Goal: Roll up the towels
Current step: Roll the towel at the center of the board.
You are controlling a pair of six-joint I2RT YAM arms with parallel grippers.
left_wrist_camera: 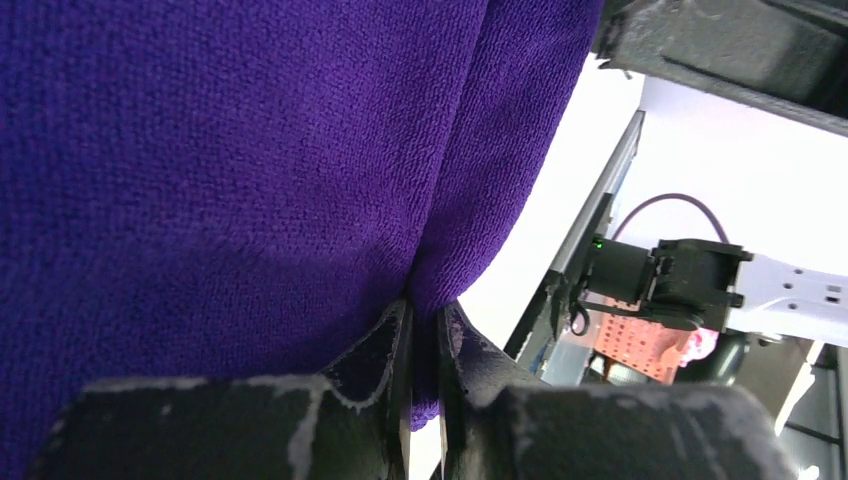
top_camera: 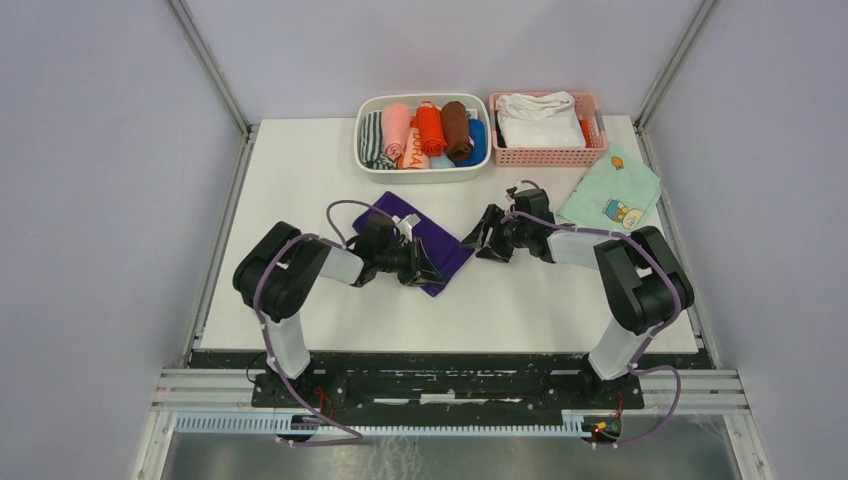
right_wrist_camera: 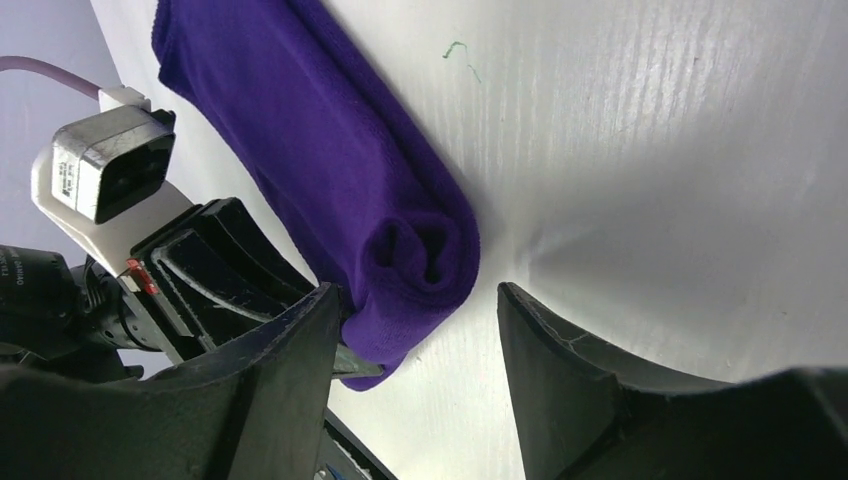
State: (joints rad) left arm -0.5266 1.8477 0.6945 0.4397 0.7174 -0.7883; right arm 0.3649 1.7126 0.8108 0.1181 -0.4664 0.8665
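The deep purple towel lies folded on the white table, its near end partly rolled. It fills the left wrist view and shows its rolled end in the right wrist view. My left gripper is shut on the towel's near edge, the cloth pinched between the jaws. My right gripper is open and empty, just right of the towel's rolled end. A salmon-pink towel sits rolled in the white bin.
A white bin of rolled cloths stands at the back centre. A pink basket holding a white folded cloth is beside it. A mint-green cartoon-print cloth lies at the right.
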